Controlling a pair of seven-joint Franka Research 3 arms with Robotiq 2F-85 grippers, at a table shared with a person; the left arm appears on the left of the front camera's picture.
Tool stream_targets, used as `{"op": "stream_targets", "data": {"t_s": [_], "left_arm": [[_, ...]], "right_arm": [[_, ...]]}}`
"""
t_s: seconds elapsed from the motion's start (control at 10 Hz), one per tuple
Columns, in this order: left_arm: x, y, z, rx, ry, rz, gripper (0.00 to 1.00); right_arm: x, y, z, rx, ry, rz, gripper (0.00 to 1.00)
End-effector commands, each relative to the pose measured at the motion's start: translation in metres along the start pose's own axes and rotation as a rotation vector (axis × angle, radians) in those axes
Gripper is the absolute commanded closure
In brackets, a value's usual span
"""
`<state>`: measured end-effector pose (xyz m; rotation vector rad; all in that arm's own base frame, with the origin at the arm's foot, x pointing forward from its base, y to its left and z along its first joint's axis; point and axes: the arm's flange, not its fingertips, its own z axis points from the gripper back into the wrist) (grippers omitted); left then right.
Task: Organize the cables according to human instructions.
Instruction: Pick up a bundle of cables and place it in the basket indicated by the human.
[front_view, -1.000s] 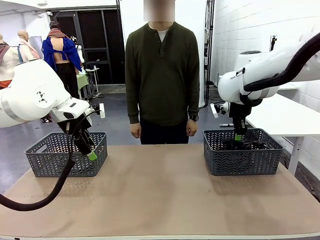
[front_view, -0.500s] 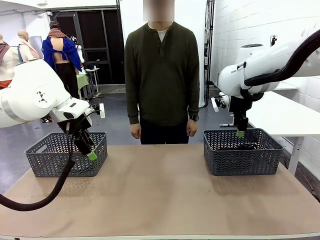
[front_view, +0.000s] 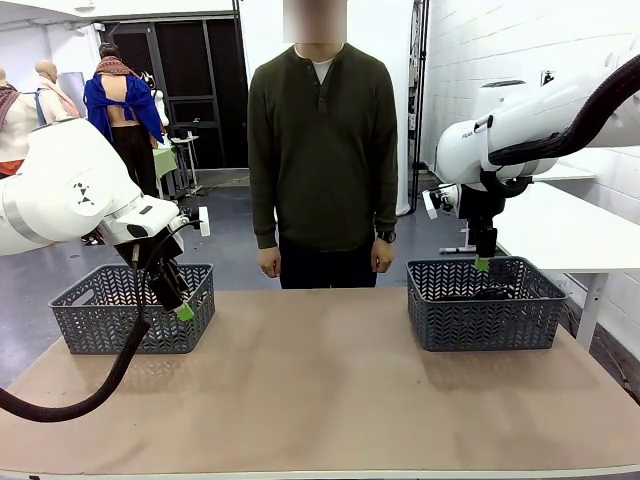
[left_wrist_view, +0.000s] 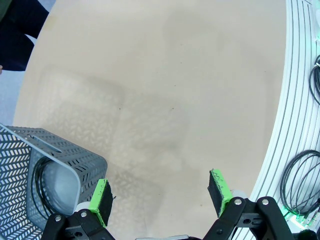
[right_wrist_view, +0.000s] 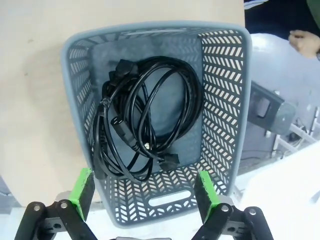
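Front view: two grey baskets are seen on the table, with a person standing at 12 o'clock behind it.

One basket sits at 9 o'clock and the other basket at 3 o'clock on the table. Black cables are seen coiled on the floor of the right basket; the loops overlap, so their number cannot be told. Part of one dark loop is glimpsed inside the left basket in the left wrist view. The right gripper is held above the right basket with its jaws spread wide, nothing between them and nothing touched. The left gripper is likewise spread wide and empty, poised over bare table just beside the left basket.
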<state>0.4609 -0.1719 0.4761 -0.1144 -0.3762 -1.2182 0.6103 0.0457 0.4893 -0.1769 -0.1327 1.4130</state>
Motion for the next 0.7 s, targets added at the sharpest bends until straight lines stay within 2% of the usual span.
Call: {"op": "stream_targets", "data": {"t_s": [0.0,0.6], "left_arm": [[-0.0003,-0.0001,0.0008,0.004,0.003,0.002,0.00],[-0.0003,-0.0001,0.0008,0.004,0.003,0.002,0.00]], "right_arm": [[-0.0006,0.0001,-0.0019,-0.007,-0.002,0.009,0.00],[-0.0006,0.0001,-0.0019,-0.007,-0.002,0.009,0.00]]}}
